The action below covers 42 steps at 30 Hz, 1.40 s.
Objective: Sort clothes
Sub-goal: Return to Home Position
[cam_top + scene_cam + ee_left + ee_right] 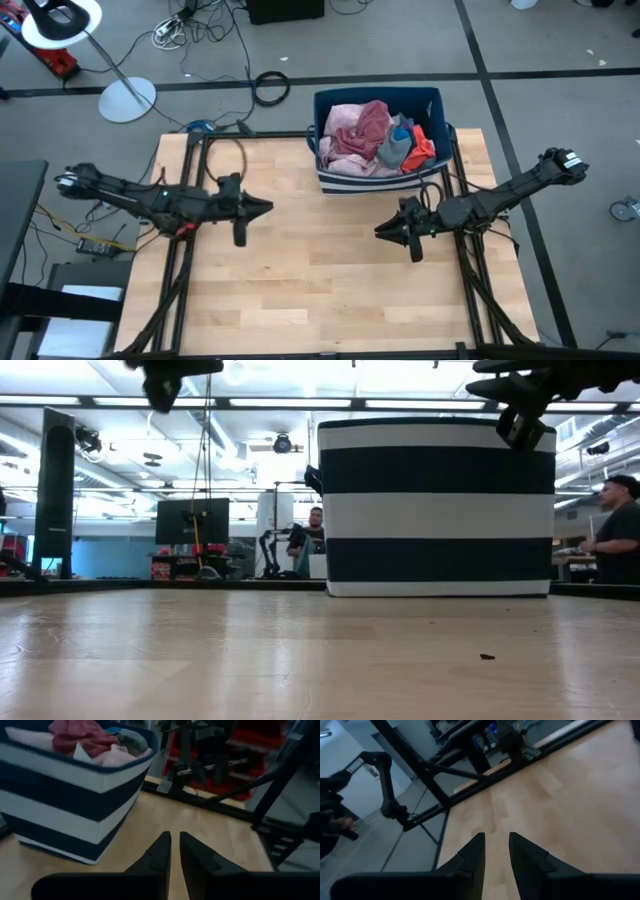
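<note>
Meanwhile both arms hover over table (300, 290); left tool (268, 208), right tool (380, 231) slightly parted, empty; clothes (375, 138) in bin (330, 180).

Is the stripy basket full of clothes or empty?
Full. The high view shows the striped bin heaped with clothes, pink, grey, and red-orange, reaching its rim.

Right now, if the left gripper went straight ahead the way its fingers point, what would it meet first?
Probably the right gripper. In the high view the left gripper points across bare light wooden tabletop towards it, passing in front of the dark blue, white-striped fabric bin. Relative heights are unclear.
</note>
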### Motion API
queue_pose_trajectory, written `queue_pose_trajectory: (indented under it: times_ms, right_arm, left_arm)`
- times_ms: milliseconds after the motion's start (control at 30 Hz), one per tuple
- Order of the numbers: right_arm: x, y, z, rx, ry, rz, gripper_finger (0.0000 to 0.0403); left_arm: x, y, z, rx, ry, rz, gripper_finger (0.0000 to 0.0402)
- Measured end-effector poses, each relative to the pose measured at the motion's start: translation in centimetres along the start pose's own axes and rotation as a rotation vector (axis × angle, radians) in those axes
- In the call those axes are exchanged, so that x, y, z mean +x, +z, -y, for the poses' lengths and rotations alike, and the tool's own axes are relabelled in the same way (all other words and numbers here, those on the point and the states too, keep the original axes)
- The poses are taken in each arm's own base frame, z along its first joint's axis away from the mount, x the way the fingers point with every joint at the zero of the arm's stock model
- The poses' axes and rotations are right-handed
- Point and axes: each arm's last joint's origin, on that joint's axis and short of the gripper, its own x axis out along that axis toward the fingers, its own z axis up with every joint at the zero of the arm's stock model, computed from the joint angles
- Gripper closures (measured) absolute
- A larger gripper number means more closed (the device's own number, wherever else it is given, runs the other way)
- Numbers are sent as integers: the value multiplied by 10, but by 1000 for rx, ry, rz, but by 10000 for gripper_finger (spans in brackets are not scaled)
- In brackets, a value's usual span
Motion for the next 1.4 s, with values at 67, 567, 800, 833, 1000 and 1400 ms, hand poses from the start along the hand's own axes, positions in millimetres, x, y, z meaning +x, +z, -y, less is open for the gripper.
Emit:
queue_pose_trajectory:
  times_ms: [67, 567, 800, 833, 1000, 1400]
  right_arm:
    - [-3, 2, 0, -26, -2, 18, 314]
    - [-12, 8, -1, -86, 12, 42, 314]
    - [-21, 15, -2, -128, 32, 88, 314]
    - [-23, 16, -2, -139, 32, 97, 314]
    - [-31, 20, -1, -169, 33, 118, 314]
    - [-46, 12, 11, -179, -73, 23, 314]
  left_arm:
    - [-4, -15, -6, -22, -18, 26, 358]
    - [-5, -107, -37, -12, -92, 44, 358]
    - [-12, -136, -46, 58, -245, 119, 361]
    - [-12, -137, -46, 65, -253, 110, 362]
    - [-10, -136, -52, 87, -235, 109, 368]
    - [-4, -129, -80, 70, -229, 98, 393]
